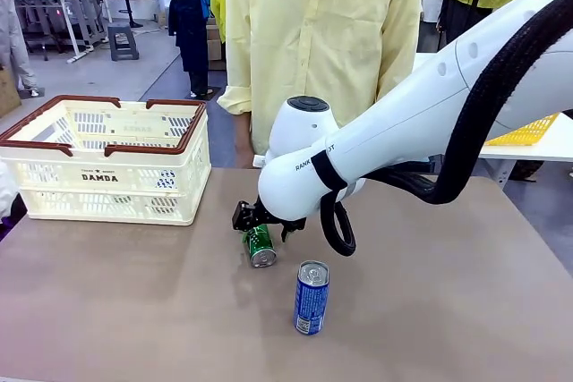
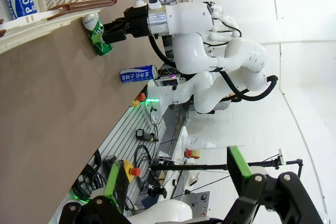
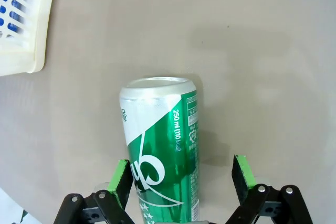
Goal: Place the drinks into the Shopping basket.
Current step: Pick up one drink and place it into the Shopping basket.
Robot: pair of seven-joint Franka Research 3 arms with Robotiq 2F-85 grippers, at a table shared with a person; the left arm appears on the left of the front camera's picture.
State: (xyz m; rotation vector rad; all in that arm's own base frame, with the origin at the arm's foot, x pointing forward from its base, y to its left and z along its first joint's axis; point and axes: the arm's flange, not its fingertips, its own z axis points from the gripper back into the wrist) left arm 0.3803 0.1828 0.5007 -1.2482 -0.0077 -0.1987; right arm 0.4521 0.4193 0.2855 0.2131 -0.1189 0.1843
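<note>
- A matte grey-brown worktop point(image 1: 448, 310) spans the front view from the near edge to the far edge; it also shows as plain background in the right wrist view point(image 3: 262, 51).
- A person in a pale yellow button-up shirt point(image 1: 322, 33) stands just behind the middle of the worktop's far edge.
- A yellow slotted plastic basket point(image 1: 528, 134) rests on a white table beyond the worktop's far right corner.
- A dark step stool point(image 1: 123, 42) stands on the grey floor well beyond the far left corner.
- In the left wrist view, a yellow box with a red push button point(image 2: 126, 174) sits among black cables, off the worktop's edge.
</note>
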